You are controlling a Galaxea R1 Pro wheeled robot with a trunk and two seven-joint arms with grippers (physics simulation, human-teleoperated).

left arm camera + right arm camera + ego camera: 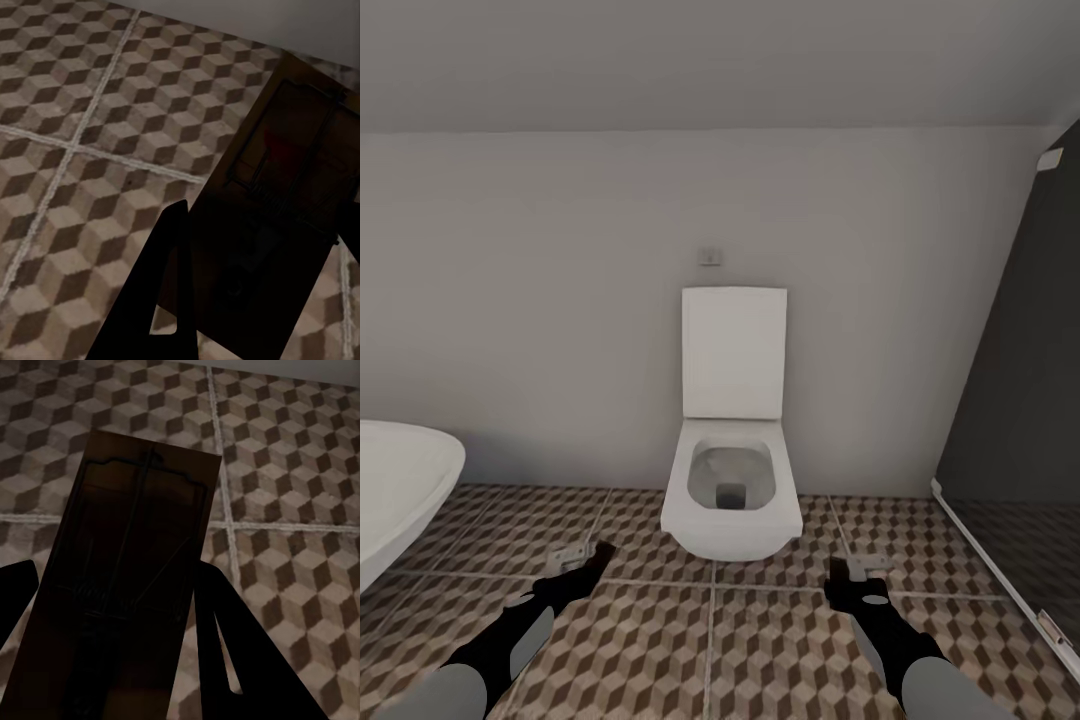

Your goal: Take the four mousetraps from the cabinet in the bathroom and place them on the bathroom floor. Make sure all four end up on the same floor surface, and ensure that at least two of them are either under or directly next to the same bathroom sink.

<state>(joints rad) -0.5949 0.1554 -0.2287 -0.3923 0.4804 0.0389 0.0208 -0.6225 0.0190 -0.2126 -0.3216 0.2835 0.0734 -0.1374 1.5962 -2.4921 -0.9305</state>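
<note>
My left gripper (586, 562) is shut on a mousetrap (569, 553), a small brown slab with grey metal, held low above the cube-patterned bathroom floor (710, 650). In the left wrist view that mousetrap (292, 165) lies dark between the fingers (169, 285), and its red spot is faint. My right gripper (850, 576) is shut on a second mousetrap (866, 563). The right wrist view has this mousetrap (127, 570) lengthwise between the black fingers (225, 645), over the tiles (300, 472). The cabinet and the other mousetraps are out of view.
A white wall-hung toilet (732, 490) with its lid up stands straight ahead against the grey wall. The rim of an oval white sink (395, 490) enters at the left. A dark glass shower panel (1020, 400) closes off the right side.
</note>
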